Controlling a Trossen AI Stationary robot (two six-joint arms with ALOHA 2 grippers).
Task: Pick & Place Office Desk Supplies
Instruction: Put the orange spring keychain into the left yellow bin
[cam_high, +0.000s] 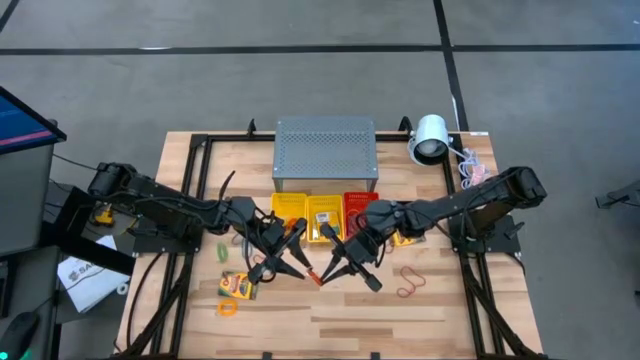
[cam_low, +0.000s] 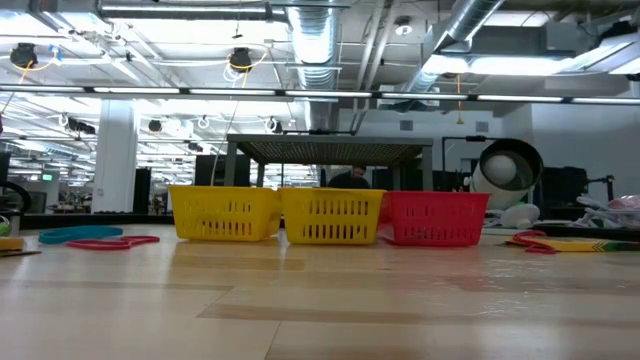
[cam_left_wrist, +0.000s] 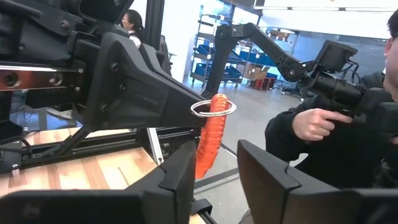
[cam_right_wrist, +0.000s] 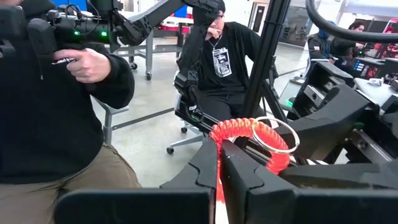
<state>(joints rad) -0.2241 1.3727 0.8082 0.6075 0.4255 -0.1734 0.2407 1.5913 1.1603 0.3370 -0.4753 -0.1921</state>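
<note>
**A:** What did the right tool (cam_right_wrist: 221, 167) hold?

**B:** Its fingers were pressed together on an orange coiled cord (cam_right_wrist: 244, 133) with a thin metal ring (cam_right_wrist: 274, 134) at one end. The cord arched up over the fingertips, raised above the middle of the tabletop (cam_high: 400, 320), near side of the baskets.

**A:** And the left tool (cam_left_wrist: 216, 155)?

**B:** It met the right tool tip to tip. Its fingers stood at a narrow gap, and the cord's lower end hung into that gap. Whether they touched the cord could not be told.

**A:** Where did the other supplies lie?

**B:** A yellow-and-green card box (cam_high: 238, 286) lay near left, with an orange band loop (cam_high: 228, 308) just nearer and a green band loop (cam_high: 222, 252) just farther. A red band loop (cam_high: 408, 285) lay to the right.

**A:** And the containers?

**B:** Two yellow baskets (cam_high: 288, 208) and a red basket (cam_high: 360, 204) stood side by side at the centre. The grey perforated box (cam_high: 325, 150) stood directly behind them, on the far side.

**A:** Was anyone visible?

**B:** A person's hand (cam_left_wrist: 314, 124) gripped the handle of a black arm beyond the tabletop.
</note>
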